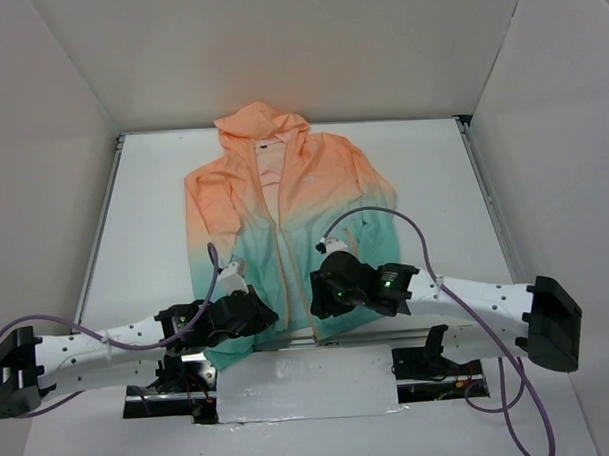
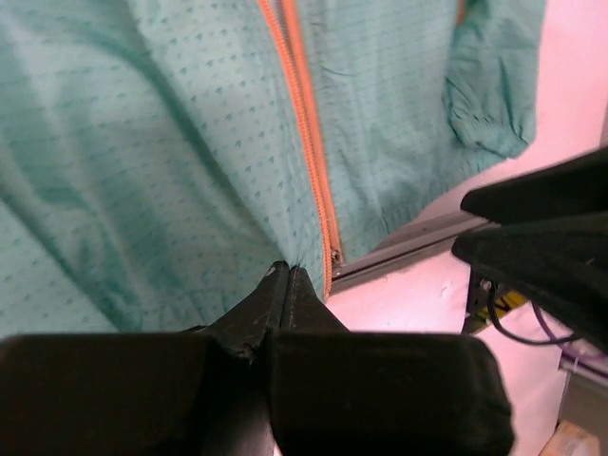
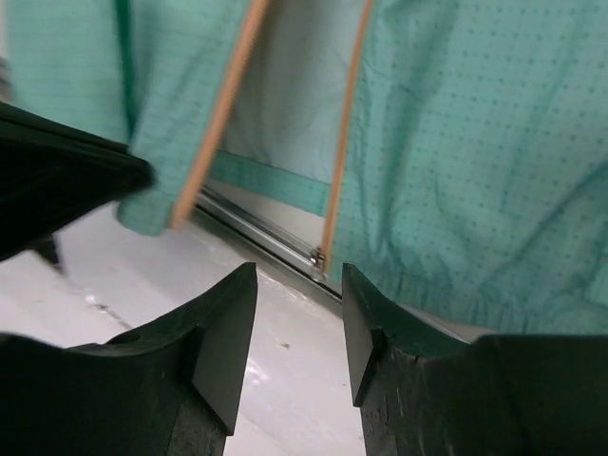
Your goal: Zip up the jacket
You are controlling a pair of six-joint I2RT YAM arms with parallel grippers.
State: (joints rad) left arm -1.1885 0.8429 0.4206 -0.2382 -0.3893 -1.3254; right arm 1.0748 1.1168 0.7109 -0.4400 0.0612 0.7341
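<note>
The jacket lies flat on the white table, peach hood at the far end and teal hem at the near edge, its front standing apart. My left gripper is shut, pinching the teal hem just left of the orange zipper; the fabric puckers at its tips. It shows as the left gripper from above. My right gripper hovers over the table edge, open, with nothing between its fingers. The small metal zipper end at the foot of the right zipper tape sits just beyond its tips.
A metal rail runs along the table's near edge under the hem. A silver taped patch lies between the arm bases. White walls enclose the table on three sides. The right arm shows dark in the left wrist view.
</note>
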